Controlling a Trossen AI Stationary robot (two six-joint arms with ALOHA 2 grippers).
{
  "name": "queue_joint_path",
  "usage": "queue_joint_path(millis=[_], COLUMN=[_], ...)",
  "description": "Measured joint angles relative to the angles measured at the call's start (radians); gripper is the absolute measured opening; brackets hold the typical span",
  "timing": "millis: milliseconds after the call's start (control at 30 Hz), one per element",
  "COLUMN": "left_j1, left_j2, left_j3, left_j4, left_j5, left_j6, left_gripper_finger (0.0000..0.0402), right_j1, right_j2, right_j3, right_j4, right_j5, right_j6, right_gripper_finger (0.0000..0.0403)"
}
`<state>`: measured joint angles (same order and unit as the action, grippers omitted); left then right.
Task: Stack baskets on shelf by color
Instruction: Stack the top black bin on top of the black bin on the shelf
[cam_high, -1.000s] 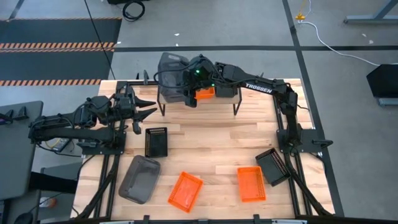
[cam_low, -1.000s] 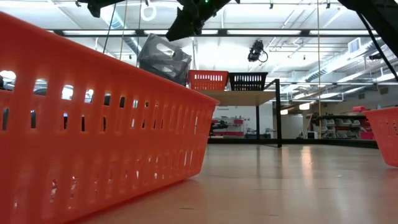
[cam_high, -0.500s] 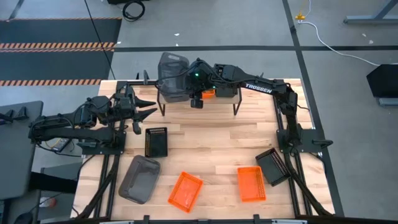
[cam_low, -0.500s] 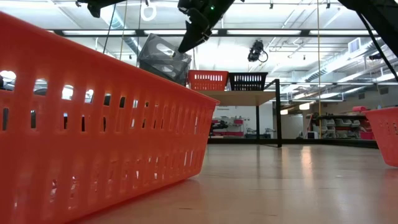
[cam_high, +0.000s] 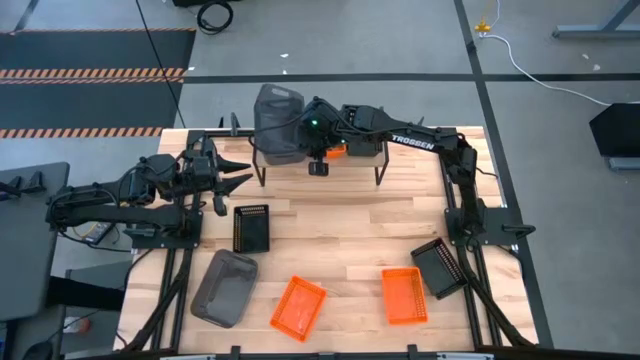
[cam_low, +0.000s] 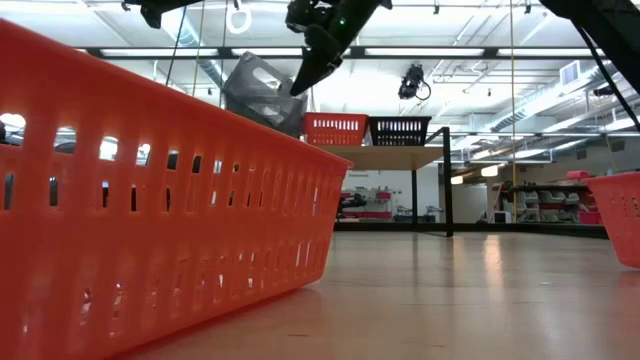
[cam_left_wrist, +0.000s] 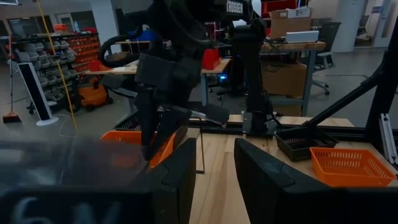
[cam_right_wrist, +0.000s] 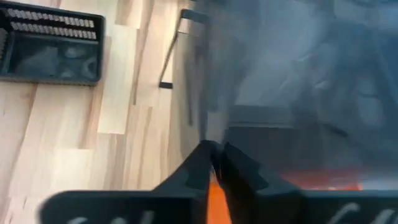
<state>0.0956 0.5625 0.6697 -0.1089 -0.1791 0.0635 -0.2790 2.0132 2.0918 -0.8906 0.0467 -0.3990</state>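
A grey basket (cam_high: 277, 122) (cam_low: 262, 92) stands tilted on the left end of the shelf (cam_low: 392, 157); the near orange basket hides its lower part in the low view. An orange basket (cam_low: 334, 129) and a black basket (cam_low: 399, 130) sit side by side on the shelf top. My right gripper (cam_high: 318, 165) (cam_low: 297, 88) (cam_right_wrist: 216, 163) is shut, slanting down with its tips beside the grey basket's upper rim. My left gripper (cam_high: 240, 170) (cam_left_wrist: 214, 180) waits open at the table's left, holding nothing. My right gripper has its shut tips (cam_low: 296, 90) right at the grey basket's raised rim (cam_low: 285, 97), coming from above and slanting down. I cannot tell whether they touch it.
On the table lie a black basket (cam_high: 252, 228), a grey basket (cam_high: 225, 288), two orange baskets (cam_high: 298, 306) (cam_high: 404, 296) and another black basket (cam_high: 439, 267). One orange basket (cam_low: 150, 200) fills the low view's left. Bare planks lie between the shelf and these.
My right gripper has come down beside the grey basket and has shut its fingers. The grey basket has stayed tilted on the shelf's left end.
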Motion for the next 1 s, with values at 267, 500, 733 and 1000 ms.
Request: queue_joint_path(millis=[267,500,733,1000], left_j1=[0.000,0.000,0.000,0.000], left_j2=[0.000,0.000,0.000,0.000], left_j3=[0.000,0.000,0.000,0.000], left_j4=[0.000,0.000,0.000,0.000], left_j5=[0.000,0.000,0.000,0.000], left_j6=[0.000,0.000,0.000,-0.005], left_gripper_finger=[0.0117,0.0117,0.0117,0.0117], right_j1=[0.011,0.022,0.023,0.023], right_j2=[0.000,-0.001,-0.003,-0.002], right_j3=[0.003,0.108,0.231,0.214], right_j4=[0.057,0.011,-0.154,-0.280], right_j5=[0.037,0.039,0.038,0.028], right_j6=[-0.066,-0.083,-0.052,-0.015], right_gripper_finger=[0.0016,0.0010,0.0010,0.0013])
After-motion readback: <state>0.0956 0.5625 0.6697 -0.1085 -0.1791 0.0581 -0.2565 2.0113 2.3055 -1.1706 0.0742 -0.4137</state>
